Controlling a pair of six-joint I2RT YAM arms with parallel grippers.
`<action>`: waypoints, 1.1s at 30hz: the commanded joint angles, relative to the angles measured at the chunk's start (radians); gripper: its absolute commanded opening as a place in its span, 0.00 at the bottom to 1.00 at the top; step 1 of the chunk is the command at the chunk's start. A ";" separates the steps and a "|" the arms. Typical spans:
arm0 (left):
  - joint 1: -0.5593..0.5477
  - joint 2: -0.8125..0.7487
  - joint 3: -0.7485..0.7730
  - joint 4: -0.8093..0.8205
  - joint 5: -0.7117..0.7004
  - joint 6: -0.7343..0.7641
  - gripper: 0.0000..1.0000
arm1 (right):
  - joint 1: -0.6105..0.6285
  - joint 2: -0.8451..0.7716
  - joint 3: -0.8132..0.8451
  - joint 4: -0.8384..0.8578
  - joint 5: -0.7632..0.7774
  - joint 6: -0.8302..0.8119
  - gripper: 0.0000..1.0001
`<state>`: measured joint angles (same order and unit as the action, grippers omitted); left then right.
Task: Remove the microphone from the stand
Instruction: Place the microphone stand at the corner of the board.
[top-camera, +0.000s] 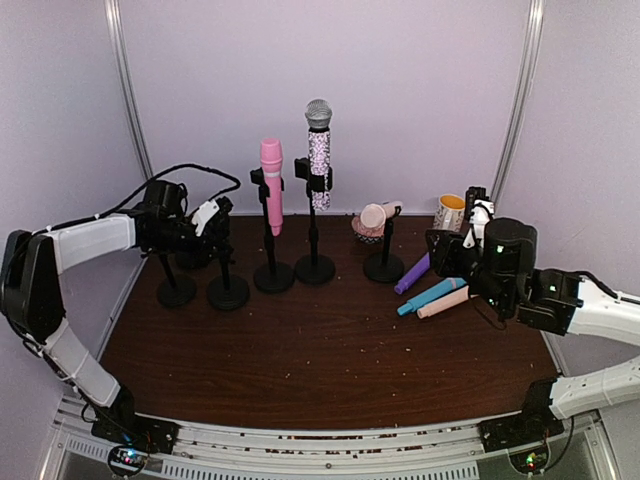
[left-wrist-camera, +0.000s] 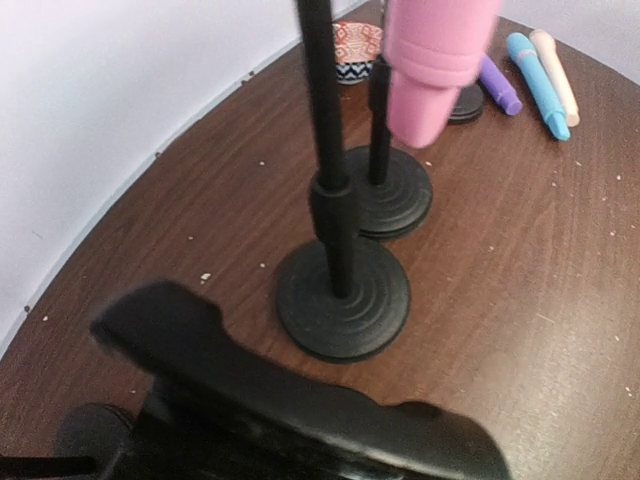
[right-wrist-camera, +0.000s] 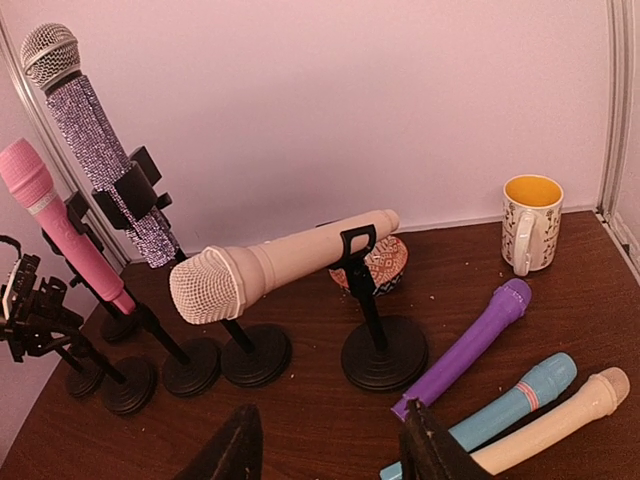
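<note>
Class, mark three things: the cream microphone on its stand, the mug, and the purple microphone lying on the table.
cream microphone (right-wrist-camera: 205, 286), right wrist view, on its mesh head.
mug (right-wrist-camera: 540, 230), right wrist view, on its patterned side.
purple microphone (right-wrist-camera: 470, 345), right wrist view, mid-handle.

Six handheld microphones (top-camera: 271, 185): three in stands, three lying near the yellow-lined white ceramic mug (top-camera: 449, 212). Black round-base metal stands (top-camera: 315, 268): at least five. One patterned bowl (top-camera: 366, 232).

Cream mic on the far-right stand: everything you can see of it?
The cream microphone looks like smooth matte plastic with a pale mesh ball head. It lies nearly horizontal, head end slightly lower, gripped near its tail by the black clip of a short stand with a round base. Nothing else touches it.
</note>
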<state>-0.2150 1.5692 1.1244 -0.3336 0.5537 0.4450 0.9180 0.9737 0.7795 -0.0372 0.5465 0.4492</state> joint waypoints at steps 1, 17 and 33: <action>0.056 0.097 0.108 0.056 -0.093 0.034 0.11 | -0.006 0.008 0.031 -0.038 0.037 0.004 0.48; 0.103 0.369 0.479 -0.009 0.093 0.030 0.32 | -0.018 0.089 0.079 -0.040 0.037 0.002 0.48; 0.122 0.374 0.467 -0.059 0.256 0.004 0.56 | -0.025 0.114 0.134 -0.061 0.000 0.014 0.49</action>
<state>-0.0975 1.9415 1.5749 -0.4019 0.7071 0.4774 0.8978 1.0988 0.8925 -0.0795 0.5529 0.4515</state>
